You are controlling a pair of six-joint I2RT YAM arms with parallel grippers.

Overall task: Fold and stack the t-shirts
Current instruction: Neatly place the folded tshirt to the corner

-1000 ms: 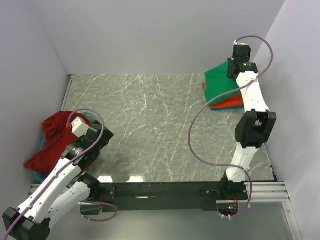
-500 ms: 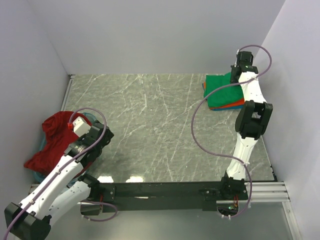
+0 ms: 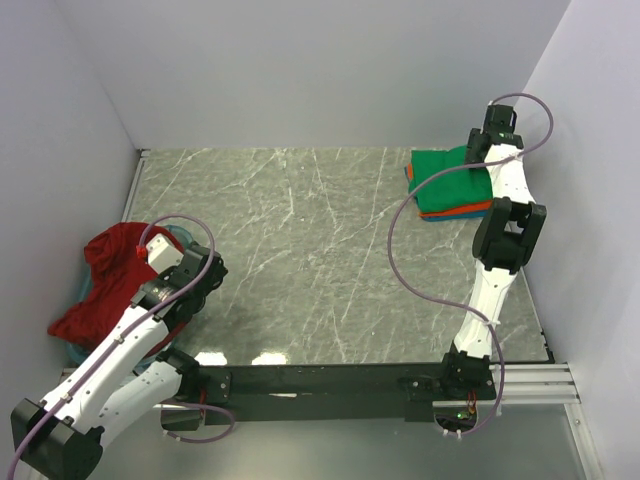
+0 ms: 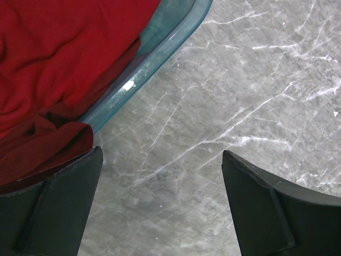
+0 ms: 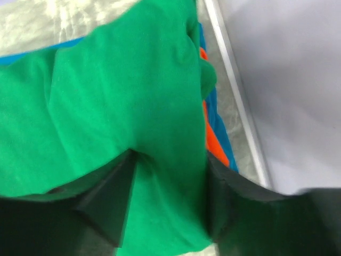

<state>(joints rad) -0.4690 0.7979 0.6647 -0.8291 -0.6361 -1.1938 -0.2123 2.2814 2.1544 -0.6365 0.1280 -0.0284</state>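
Table (image 3: 300, 250): flat grey slab veined with thin white lines like marble, and smooth enough to throw back light at its near edge.
Green t-shirt (image 3: 448, 178): matte knit cloth folded to a rough rectangle. It lies on top of the stack at the table's far right corner, with soft ridges across it in the right wrist view.
Orange-red t-shirt (image 3: 468, 211): a thin bright band showing under the green one along the side of the stack nearer the table's front edge.
Teal-blue t-shirt (image 5: 26, 56): a narrow strip at the rim of the same stack (little of it shows).
Dark red t-shirt (image 3: 112, 268): a crumpled, unfolded heap with deep creases at the table's left edge, spilling over the tub.
Tub (image 4: 160, 48): translucent blue-green plastic with a rounded, glossy rim, standing on the table's left side.
Left gripper (image 4: 160, 213): black wedge-shaped fingers spread wide, nothing but bare table between them, just beside the tub.
Right gripper (image 5: 168, 213): over the stack, fingers part-way apart with green cloth filling the gap. Whether they squeeze it cannot be told.
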